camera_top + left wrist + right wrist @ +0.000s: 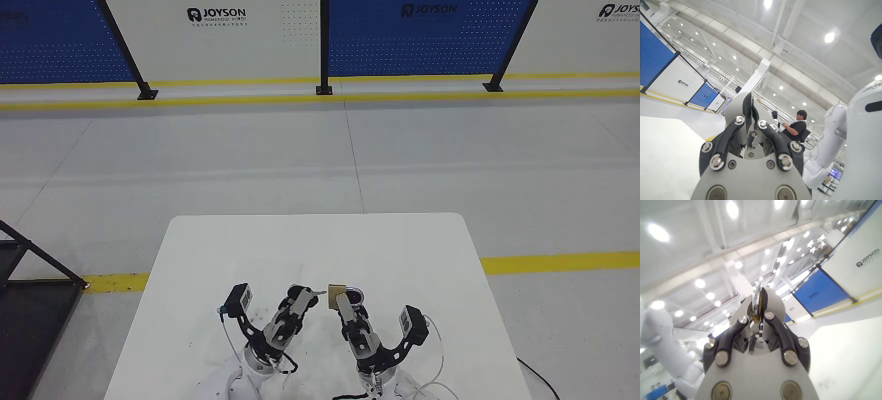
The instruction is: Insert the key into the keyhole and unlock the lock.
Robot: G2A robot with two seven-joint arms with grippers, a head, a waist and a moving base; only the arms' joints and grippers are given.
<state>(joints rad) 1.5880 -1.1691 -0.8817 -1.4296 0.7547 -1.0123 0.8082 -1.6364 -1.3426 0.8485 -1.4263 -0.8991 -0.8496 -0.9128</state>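
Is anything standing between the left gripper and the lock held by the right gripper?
Nothing visible does. In the top view the left gripper, shut on the key, sits beside the lock in the right gripper, with only open air above the table between them.

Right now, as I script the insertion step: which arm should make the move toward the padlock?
Left, probably. The right gripper is shut on the brass padlock, so it serves as the holder. The left gripper sits close beside it, shut on something thin, likely the key.
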